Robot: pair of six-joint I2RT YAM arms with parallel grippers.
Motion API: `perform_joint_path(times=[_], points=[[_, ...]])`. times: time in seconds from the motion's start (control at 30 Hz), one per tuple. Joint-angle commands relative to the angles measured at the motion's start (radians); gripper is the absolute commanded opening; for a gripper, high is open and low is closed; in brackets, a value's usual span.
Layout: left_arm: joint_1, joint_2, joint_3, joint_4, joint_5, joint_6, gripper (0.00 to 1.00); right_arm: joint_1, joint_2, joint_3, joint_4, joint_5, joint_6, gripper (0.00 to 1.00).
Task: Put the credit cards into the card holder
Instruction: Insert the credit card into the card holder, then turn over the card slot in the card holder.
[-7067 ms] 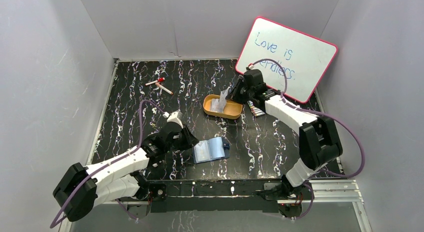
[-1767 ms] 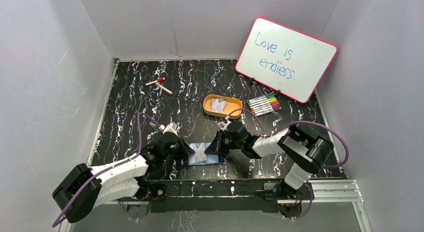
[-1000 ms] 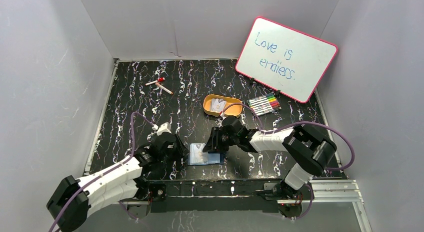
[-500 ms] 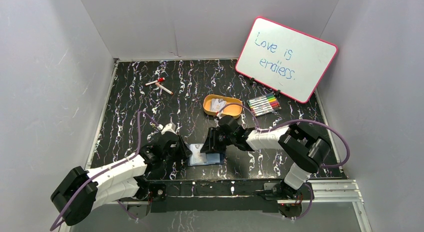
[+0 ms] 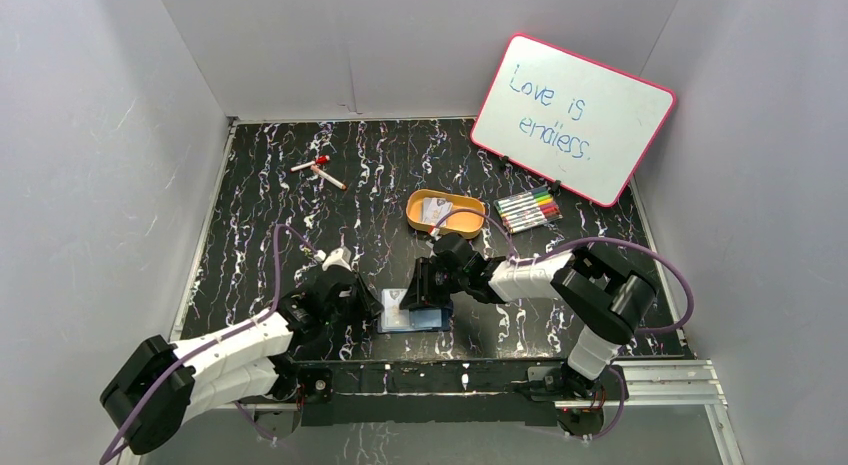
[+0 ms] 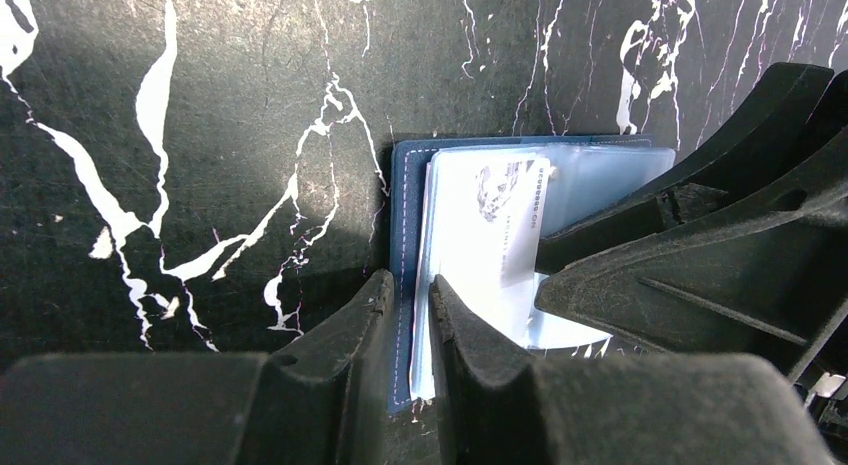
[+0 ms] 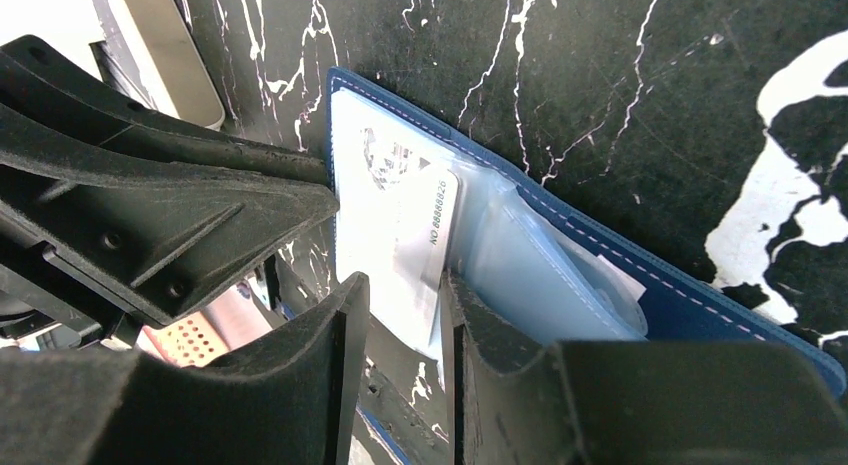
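The navy card holder (image 5: 414, 316) lies open near the table's front edge, its clear sleeves up. My left gripper (image 5: 370, 303) is shut on its left cover edge (image 6: 408, 205), fingertips either side of the navy flap (image 6: 410, 290). A pale credit card (image 6: 500, 215) lies partly inside a clear sleeve, also in the right wrist view (image 7: 425, 220). My right gripper (image 7: 405, 285) stands over the card's near end with a narrow gap between its jaws, which do not clamp it. Its place in the top view (image 5: 421, 285) is over the card. More cards (image 5: 436, 212) lie in the orange tray (image 5: 462, 225).
A whiteboard (image 5: 572, 118) leans at the back right with a row of coloured markers (image 5: 527, 209) before it. Two red-capped pens (image 5: 318, 169) lie at the back left. Grey walls close in the table on three sides.
The right gripper brought a card from the orange tray to the open holder. Over the last second both grippers have stayed at the holder, shifting only slightly.
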Motion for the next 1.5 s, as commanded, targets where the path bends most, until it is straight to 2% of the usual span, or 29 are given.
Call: perform_joint_path(times=[0.0, 0.17, 0.43, 0.57, 0.67, 0.9, 1.07, 1.47], points=[[0.001, -0.031, -0.008, 0.000, 0.014, -0.007, 0.17, 0.016, -0.024, 0.024, 0.067, -0.024, 0.009, 0.41], [0.001, -0.078, 0.010, -0.072, -0.026, 0.000, 0.21, 0.017, -0.102, 0.042, -0.085, 0.051, -0.037, 0.45], [0.000, -0.166, 0.065, -0.170, -0.090, 0.038, 0.42, 0.016, -0.276, 0.051, -0.251, 0.169, -0.114, 0.51], [0.001, -0.173, 0.097, -0.177, -0.073, 0.042, 0.43, 0.002, -0.365, 0.010, -0.316, 0.197, -0.132, 0.47], [0.001, -0.163, 0.101, -0.107, -0.009, 0.059, 0.43, -0.011, -0.421, -0.066, -0.300, 0.179, -0.120, 0.40], [0.000, -0.027, 0.099, 0.110, 0.198, 0.079, 0.43, -0.013, -0.456, -0.169, -0.214, 0.138, -0.084, 0.39], [-0.001, 0.068, 0.112, 0.140, 0.205, 0.084, 0.40, -0.025, -0.420, -0.197, -0.184, 0.126, -0.058, 0.37], [0.000, 0.173, 0.093, 0.219, 0.226, 0.070, 0.38, -0.041, -0.311, -0.207, -0.080, 0.072, -0.042, 0.44]])
